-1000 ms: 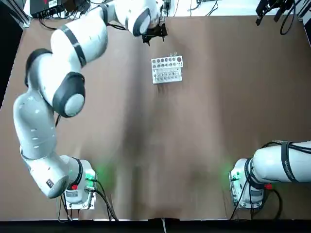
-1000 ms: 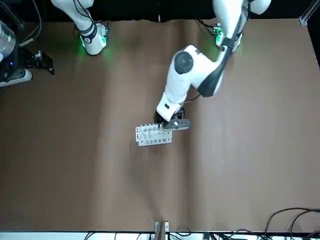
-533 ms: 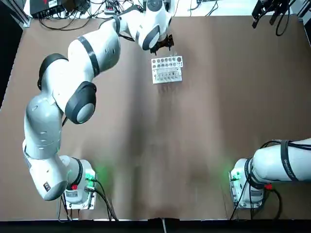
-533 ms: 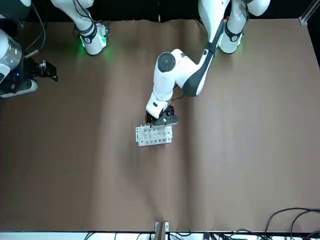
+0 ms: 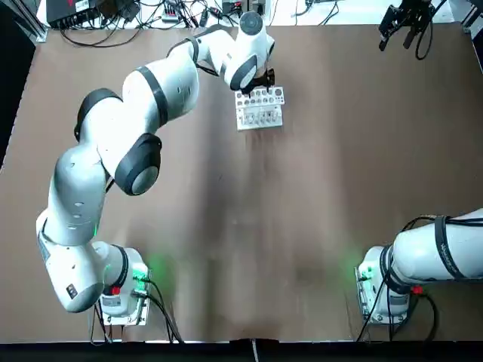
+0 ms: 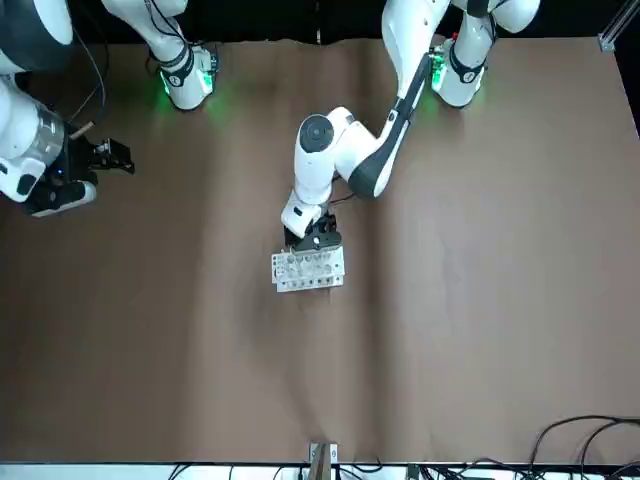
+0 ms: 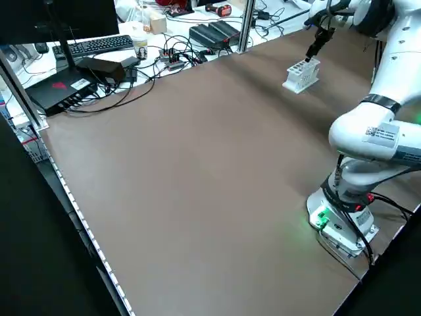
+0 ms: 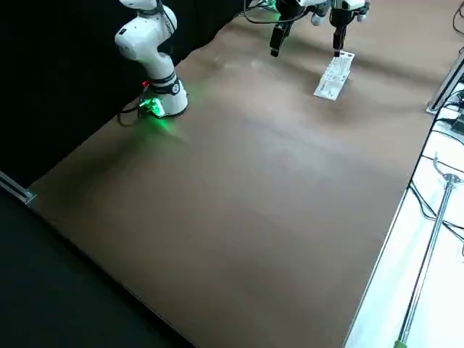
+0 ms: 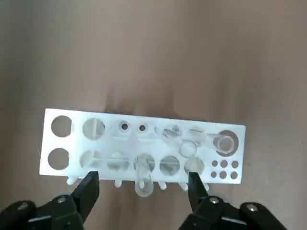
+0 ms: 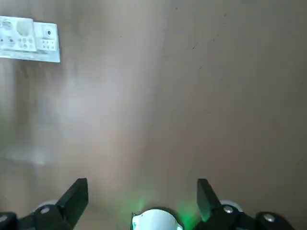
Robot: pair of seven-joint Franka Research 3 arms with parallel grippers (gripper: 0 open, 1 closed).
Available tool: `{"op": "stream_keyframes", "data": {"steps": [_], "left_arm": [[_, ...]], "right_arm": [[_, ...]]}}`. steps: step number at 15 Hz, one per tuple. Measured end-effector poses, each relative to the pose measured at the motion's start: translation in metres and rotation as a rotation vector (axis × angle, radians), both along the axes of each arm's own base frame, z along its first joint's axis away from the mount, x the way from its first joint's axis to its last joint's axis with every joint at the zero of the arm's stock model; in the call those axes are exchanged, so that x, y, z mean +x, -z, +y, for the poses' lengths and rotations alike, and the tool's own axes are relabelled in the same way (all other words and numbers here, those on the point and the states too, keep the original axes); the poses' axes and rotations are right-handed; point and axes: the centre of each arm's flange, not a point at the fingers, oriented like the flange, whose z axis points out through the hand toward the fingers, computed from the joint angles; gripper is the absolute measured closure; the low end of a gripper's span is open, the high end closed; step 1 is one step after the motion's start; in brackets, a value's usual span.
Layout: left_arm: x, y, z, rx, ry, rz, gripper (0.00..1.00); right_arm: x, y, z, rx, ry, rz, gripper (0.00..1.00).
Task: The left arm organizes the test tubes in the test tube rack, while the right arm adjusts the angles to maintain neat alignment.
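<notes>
Since the earlier frames the left arm has swung in a short way, and its gripper now hangs right at the far edge of the test tube rack; a second ago it sat well off the rack's far-left corner. Rack itself has not shifted. Going left to right in the top view: left arm base glows green at the near left corner, arm reaches up and across to the rack, which stands on the brown table a bit right of centre on the far half; right arm base sits at the near right corner, its gripper raised high near the far right corner, well apart from the rack. Left wrist view: left gripper's fingers spread wide, nothing between the pads, rack directly beyond them with the test tubes standing in its holes, one clear tube in the row nearest the fingers, roughly midway between them, not touched. Other tubes sit in neighbouring holes, some tilted; exact count unclear. Right wrist view: right gripper's fingers also parted wide and holding nothing, rack small and far off. Cables and electronics lie beyond the far left edge.
</notes>
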Motion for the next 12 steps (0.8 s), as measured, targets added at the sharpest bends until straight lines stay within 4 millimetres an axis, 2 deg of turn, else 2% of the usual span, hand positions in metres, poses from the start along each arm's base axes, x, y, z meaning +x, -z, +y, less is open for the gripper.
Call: {"op": "stream_keyframes", "data": {"steps": [1, 2, 7, 12], "left_arm": [[-0.002, 0.0, -0.002, 0.0, 0.001, 0.0, 0.18], [-0.004, 0.001, -0.004, 0.0, 0.002, 0.001, 0.24], [-0.011, 0.006, -0.007, 0.018, -0.015, 0.025, 0.27], [-0.016, 0.01, -0.005, 0.055, -0.017, 0.058, 0.34]], "right_arm": [[0.001, 0.002, 0.003, 0.006, -0.002, 0.005, 0.0], [0.001, 0.004, 0.006, 0.008, -0.002, 0.01, 0.0], [0.004, 0.022, 0.036, -0.011, 0.019, 0.049, 0.0], [0.006, 0.028, 0.038, -0.013, 0.02, 0.06, 0.0]]}}
